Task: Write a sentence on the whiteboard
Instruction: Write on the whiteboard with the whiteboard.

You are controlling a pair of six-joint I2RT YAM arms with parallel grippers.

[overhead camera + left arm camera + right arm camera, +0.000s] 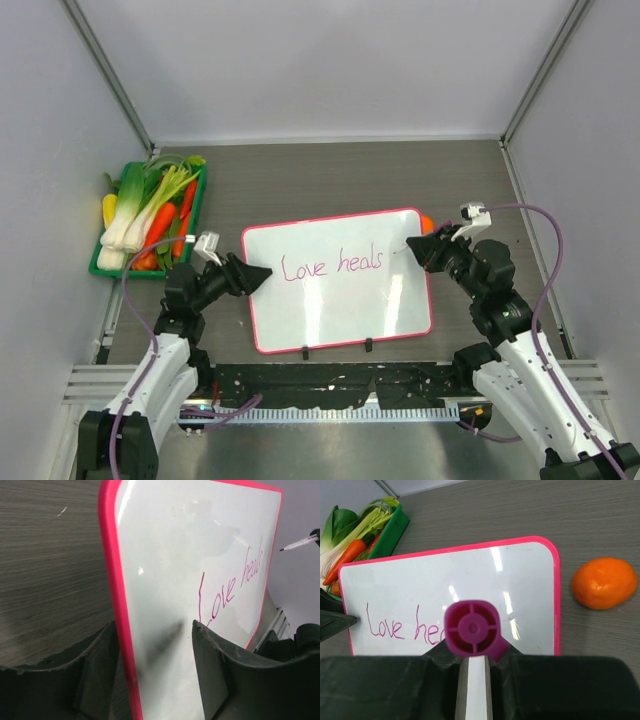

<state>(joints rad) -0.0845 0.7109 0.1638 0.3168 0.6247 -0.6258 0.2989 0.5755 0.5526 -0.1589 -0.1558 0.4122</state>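
Right gripper (425, 246) clamps white marker with magenta end cap (471, 628), tip hidden behind cap; left gripper (152, 635) jaws apart, astride edge of glossy pink-framed whiteboard (340, 305); pink writing (395, 627) partly blocked.

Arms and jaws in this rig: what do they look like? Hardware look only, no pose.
Left arm and right arm match: white shells on the long links, black joints and wrist housings. A purple cable loops along each, and a small white camera block sits on each wrist. The jaws are matte black and thick. No markings can be read.
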